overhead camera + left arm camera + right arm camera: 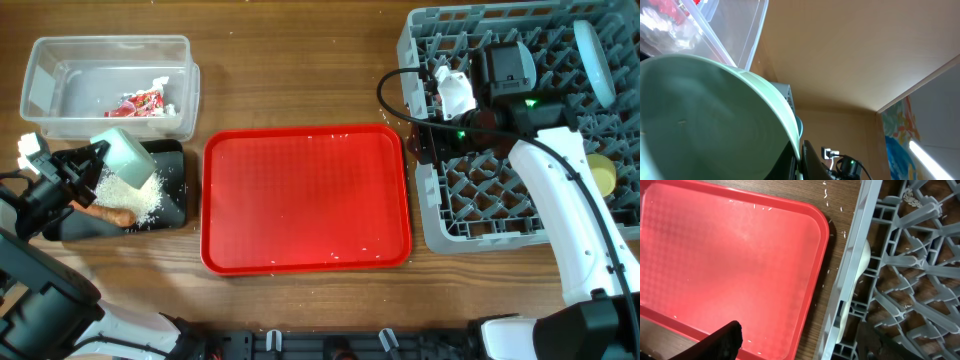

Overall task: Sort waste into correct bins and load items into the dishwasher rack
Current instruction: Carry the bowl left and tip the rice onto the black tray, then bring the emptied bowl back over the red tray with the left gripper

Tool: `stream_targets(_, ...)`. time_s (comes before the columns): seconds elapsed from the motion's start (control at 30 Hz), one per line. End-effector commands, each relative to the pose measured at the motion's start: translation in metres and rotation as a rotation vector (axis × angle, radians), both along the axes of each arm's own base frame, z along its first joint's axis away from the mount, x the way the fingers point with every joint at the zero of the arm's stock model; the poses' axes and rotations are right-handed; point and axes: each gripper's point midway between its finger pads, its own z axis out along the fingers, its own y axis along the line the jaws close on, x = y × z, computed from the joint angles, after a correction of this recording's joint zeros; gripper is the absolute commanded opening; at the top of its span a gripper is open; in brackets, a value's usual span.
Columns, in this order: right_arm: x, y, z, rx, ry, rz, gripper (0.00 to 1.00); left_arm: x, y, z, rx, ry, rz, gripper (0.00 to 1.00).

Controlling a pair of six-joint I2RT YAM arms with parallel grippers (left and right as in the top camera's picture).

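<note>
We record the left gripper (92,165) clamped on the rim of a pale green bowl (128,158), which is tilted over the black tray (170,165). In that tray we list a heap of white rice (138,197) and, touching it, the carrot-like stick (106,212). The clear tub (45,90) behind holds the red wrapper (140,103) and a white scrap (160,86). The red serving tray (305,200) carries only stray grains. We note the right gripper (800,337) with its fingers spread wide, gripping nothing, over the left wall of the grey rack (500,215). Inside the rack we count a white spoon (860,270) along that wall, a pale blue plate (592,55) on edge and a yellow cup (603,176).
</note>
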Motion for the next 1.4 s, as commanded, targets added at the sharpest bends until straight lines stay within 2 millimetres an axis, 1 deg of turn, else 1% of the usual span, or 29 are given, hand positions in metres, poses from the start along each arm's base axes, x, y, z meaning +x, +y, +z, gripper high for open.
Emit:
stream_targets(0.0,-0.002,-0.001,0.004,-0.009,-0.011,-0.008,0.75,0.002,0.005,0.007,-0.006,-0.044,0.008,0.04)
stream_targets(0.17,-0.002,-0.001,0.004,-0.009,-0.011,-0.008,0.75,0.002,0.005,0.007,-0.006,-0.045,0.008,0.04)
stream_targets(0.23,-0.002,-0.002,0.004,-0.009,-0.009,-0.008,0.75,0.003,0.006,0.007,0.025,-0.07,0.006,0.04)
stream_targets(0.27,-0.002,-0.002,0.003,-0.012,-0.009,-0.009,0.75,0.004,0.008,-0.005,0.066,-0.013,0.002,0.04)
stream_targets(0.3,-0.002,-0.002,0.003,-0.012,-0.009,-0.009,0.75,0.002,0.01,-0.017,0.062,0.08,0.009,0.04)
stream_targets(0.33,-0.002,-0.002,0.003,-0.012,-0.008,-0.009,0.75,0.002,0.01,-0.017,0.039,0.103,0.013,0.04)
stream_targets(0.37,-0.003,-0.002,0.003,-0.012,-0.005,-0.009,0.75,0.003,0.007,-0.003,0.019,0.009,0.005,0.04)
stream_targets(0.4,-0.003,-0.002,0.003,-0.012,-0.004,-0.009,0.75,0.004,0.006,0.007,0.015,-0.064,0.004,0.04)
stream_targets(0.63,-0.004,-0.002,0.003,-0.013,-0.001,-0.009,0.75,0.005,0.007,0.006,0.011,-0.05,0.007,0.04)
stream_targets(0.7,-0.004,-0.002,0.003,-0.013,-0.001,-0.01,0.75,0.003,0.004,0.006,-0.012,-0.03,0.004,0.04)
stream_targets(0.77,-0.004,-0.002,0.003,-0.013,-0.001,-0.009,0.75,0.004,-0.004,0.007,-0.012,-0.031,-0.015,0.04)
stream_targets(0.83,-0.004,-0.002,0.003,-0.013,-0.001,-0.009,0.75,0.003,-0.022,0.012,0.011,-0.051,-0.061,0.04)
stream_targets(0.93,-0.004,-0.002,0.003,-0.013,0.002,-0.009,0.75,0.006,-0.067,0.021,0.043,-0.081,-0.185,0.04)
stream_targets(1.0,-0.005,-0.003,0.002,-0.014,0.004,-0.01,0.75,0.008,-0.098,0.02,0.082,-0.084,-0.283,0.04)
stream_targets(1.1,-0.005,-0.002,0.003,-0.012,0.004,-0.012,0.75,0.006,-0.16,0.01,0.164,-0.074,-0.493,0.04)
stream_targets(1.17,-0.005,-0.002,0.002,-0.013,0.004,-0.012,0.75,0.004,-0.192,-0.001,0.237,-0.094,-0.611,0.04)
stream_targets(1.2,-0.005,-0.002,0.002,-0.013,0.006,-0.012,0.75,0.004,-0.212,-0.009,0.286,-0.095,-0.68,0.04)
stream_targets(1.23,-0.006,-0.003,0.002,-0.013,0.007,-0.012,0.75,0.006,-0.235,-0.027,0.381,-0.038,-0.749,0.04)
stream_targets(1.27,-0.006,-0.003,0.002,-0.013,0.007,-0.012,0.75,0.01,-0.243,-0.038,0.442,0.001,-0.763,0.04)
stream_targets(1.33,-0.006,-0.003,0.002,-0.013,0.007,-0.011,0.75,0.025,-0.262,-0.066,0.637,0.096,-0.75,0.04)
stream_targets(1.37,-0.006,-0.003,0.002,-0.013,0.007,-0.012,0.75,0.031,-0.27,-0.073,0.71,0.109,-0.734,0.04)
